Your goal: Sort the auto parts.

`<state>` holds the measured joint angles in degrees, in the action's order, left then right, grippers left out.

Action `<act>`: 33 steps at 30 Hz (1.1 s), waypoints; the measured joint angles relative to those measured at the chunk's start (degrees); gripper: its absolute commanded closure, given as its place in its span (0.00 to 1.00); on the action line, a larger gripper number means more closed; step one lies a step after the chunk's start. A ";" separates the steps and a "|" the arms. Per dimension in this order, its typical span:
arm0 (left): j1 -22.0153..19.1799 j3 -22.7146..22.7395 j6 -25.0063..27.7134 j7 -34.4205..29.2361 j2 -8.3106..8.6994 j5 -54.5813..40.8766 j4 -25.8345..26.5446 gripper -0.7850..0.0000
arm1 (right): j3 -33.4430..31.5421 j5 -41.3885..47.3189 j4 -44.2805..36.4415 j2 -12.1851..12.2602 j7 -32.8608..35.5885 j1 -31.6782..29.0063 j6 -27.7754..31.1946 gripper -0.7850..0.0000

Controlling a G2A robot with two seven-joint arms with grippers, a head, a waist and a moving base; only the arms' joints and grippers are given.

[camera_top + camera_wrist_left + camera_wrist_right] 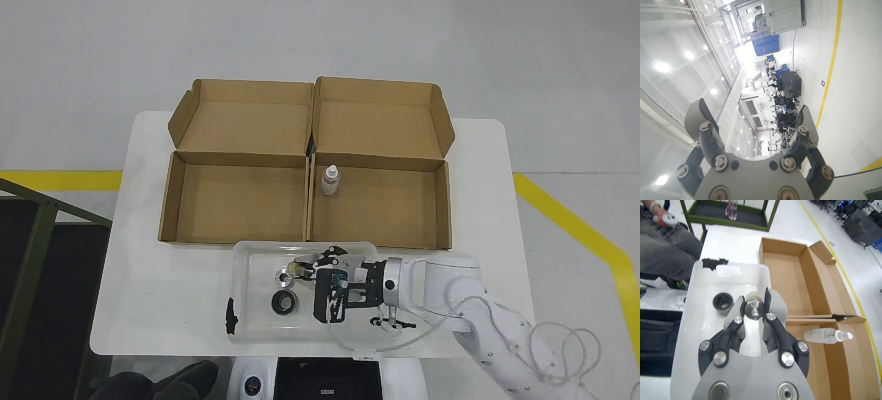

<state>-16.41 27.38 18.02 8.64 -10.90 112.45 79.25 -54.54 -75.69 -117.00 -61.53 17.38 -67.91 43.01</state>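
A threaded metal fitting (754,311) is being clamped by the right hand (754,302) inside the white plastic bin (687,306), beside a black bushing (723,303), probably for lifting toward the cardboard boxes (780,245). The left hand (753,103) is being held spread and empty, aimed into a bright factory hall. Everything is being carried by a white tabletop (480,200).

Overhead, looking straight down on the table (150,300). Right wrist, close over the white bin (696,328), facing the cardboard boxes (783,279), both shared with overhead. Left wrist, tilted up into the hall (772,85).
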 measured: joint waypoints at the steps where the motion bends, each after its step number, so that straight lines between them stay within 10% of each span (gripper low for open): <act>1: 0.00 0.00 0.00 0.00 0.00 0.00 0.00 0.00 | -0.41 0.29 0.24 0.00 -2.62 -0.39 -0.40 1.00; 14: 0.00 0.00 0.00 0.00 0.00 0.00 0.00 0.00 | -4.47 4.49 1.30 0.27 -13.71 -2.24 -0.09 1.00; 33: 0.00 0.00 0.00 0.00 0.00 0.00 0.00 0.00 | -10.50 10.93 3.75 0.63 -9.43 -1.79 -2.57 1.00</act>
<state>-16.41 27.38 18.02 8.64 -10.90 112.45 79.25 -65.04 -64.76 -113.25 -60.91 7.95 -69.70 40.44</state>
